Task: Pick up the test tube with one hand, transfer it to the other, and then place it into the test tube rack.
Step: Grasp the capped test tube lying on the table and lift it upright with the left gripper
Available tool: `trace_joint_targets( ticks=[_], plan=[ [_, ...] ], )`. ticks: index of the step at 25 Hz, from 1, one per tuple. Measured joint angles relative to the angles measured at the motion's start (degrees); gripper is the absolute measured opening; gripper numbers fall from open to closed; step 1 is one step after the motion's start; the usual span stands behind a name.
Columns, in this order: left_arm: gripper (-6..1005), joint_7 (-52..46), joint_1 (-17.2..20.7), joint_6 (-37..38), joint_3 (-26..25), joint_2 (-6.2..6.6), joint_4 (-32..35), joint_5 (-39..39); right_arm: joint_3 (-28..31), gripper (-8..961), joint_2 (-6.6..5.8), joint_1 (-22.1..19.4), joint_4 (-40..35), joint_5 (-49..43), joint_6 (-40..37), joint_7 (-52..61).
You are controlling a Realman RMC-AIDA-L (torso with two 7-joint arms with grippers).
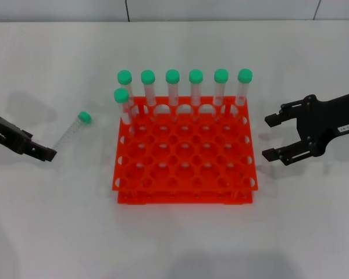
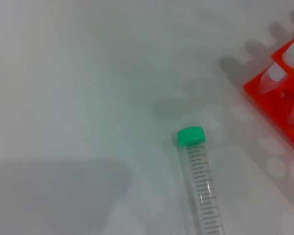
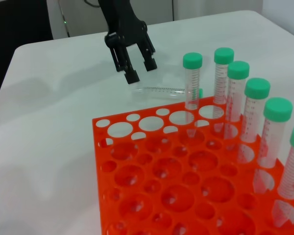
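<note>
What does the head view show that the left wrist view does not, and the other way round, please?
Only the head view shows both arms: the left gripper just short of the tube's base and the right gripper open beside the rack, plus seven capped tubes standing along the rack's far side. Unlike the head view, the left wrist view clearly shows the printed graduation marks on the test tube. Both show that tube lying on the white table, green cap toward the orange-red test tube rack, untouched.

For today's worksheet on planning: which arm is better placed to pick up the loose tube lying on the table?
Left. The left gripper hangs open beside the test tube, while the right gripper sits beyond the test tube rack, which blocks its path.
</note>
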Motion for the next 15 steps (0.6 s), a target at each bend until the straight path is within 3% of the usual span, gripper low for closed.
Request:
trace_joint_targets(
  ticks=[12, 15],
  plan=[
    [776, -2.0, -0.9, -1.9, 1.9, -0.87, -1.4, 0.5, -0.5, 735, 0.36, 0.1, 0.0, -0.5, 0.1, 0.0],
    [673, -3.3, -1.1, -2.9, 3.6, -0.9, -2.4, 0.7, -0.5, 734, 0.46, 0.2, 0.0, -0.8, 0.1, 0.0]
  ],
)
